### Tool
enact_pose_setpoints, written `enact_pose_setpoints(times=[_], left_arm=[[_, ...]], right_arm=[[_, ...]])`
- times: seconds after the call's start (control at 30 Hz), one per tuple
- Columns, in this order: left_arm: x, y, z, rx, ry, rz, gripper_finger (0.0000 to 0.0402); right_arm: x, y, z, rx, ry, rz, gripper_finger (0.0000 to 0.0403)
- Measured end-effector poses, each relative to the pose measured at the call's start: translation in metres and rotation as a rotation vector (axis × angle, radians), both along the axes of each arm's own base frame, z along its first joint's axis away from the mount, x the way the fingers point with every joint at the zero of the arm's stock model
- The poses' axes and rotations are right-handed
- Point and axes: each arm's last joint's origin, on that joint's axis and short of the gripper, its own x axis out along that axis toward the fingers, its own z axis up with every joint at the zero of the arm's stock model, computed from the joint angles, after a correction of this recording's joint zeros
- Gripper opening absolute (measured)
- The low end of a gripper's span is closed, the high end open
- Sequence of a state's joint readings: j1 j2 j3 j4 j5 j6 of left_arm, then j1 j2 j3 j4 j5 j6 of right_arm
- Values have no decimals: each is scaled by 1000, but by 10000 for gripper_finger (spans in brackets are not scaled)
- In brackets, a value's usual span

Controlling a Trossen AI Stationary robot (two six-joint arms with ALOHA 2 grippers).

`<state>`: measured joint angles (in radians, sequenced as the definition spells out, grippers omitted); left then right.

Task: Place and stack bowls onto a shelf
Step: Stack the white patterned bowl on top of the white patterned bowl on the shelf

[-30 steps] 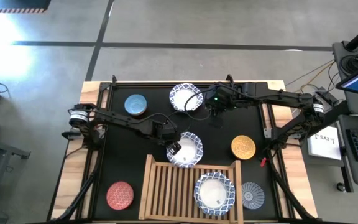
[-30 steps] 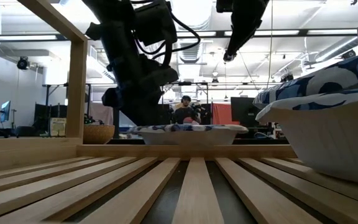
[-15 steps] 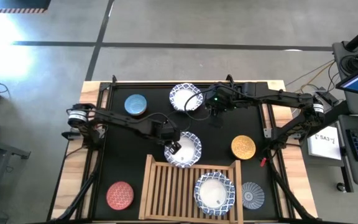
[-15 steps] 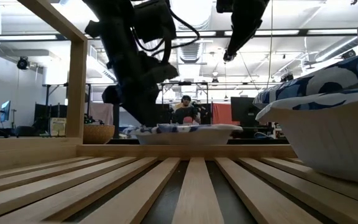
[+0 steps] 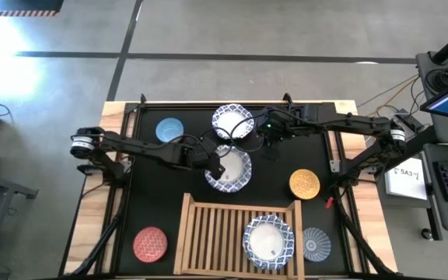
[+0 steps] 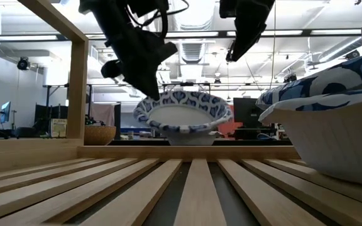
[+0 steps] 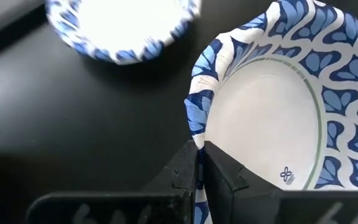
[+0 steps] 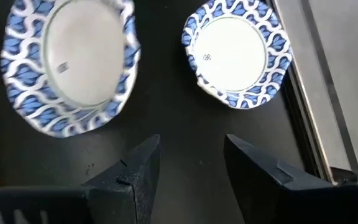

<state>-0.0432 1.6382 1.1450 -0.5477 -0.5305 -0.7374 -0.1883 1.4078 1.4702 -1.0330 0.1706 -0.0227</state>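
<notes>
Mat (image 5: 185, 167): black, covering my wooden table; open workshop room behind.
Left gripper (image 5: 212, 165): I pinch a white bowl (image 5: 229, 169) by its rim, lifted behind the shelf (image 5: 208, 233).
Right gripper (image 5: 271, 145): fingers spread, holding nothing, beside another white bowl (image 5: 232, 121).

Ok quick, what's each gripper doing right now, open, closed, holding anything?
Left gripper: shut on the rim of a white bowl with blue pattern, lifted off the mat.
Right gripper: open, holding nothing.
</notes>
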Motion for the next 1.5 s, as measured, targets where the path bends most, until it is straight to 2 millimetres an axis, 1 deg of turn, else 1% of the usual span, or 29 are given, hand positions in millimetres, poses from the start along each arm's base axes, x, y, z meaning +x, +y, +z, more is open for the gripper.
enact_pose_setpoints(times=[0.17,0.57,0.8,1.0,1.1,1.2,1.5], left_arm=[[4,1,5,48,-73,35,1],[22,-1,22,114,-275,-37,1],[28,0,29,138,-357,-39,1],[30,-3,32,146,-392,-62,1],[30,-3,33,147,-391,-64,1],[30,-3,33,147,-394,-63,1],[32,-3,36,148,-426,-64,6]], right_arm=[[3,2,-3,82,-35,46,182],[8,1,-1,68,-93,57,189],[8,1,-1,65,-94,59,189],[8,1,-1,54,-91,62,186],[8,1,-1,54,-91,62,171],[8,1,-1,54,-90,62,143],[8,1,-2,46,-81,66,19]])
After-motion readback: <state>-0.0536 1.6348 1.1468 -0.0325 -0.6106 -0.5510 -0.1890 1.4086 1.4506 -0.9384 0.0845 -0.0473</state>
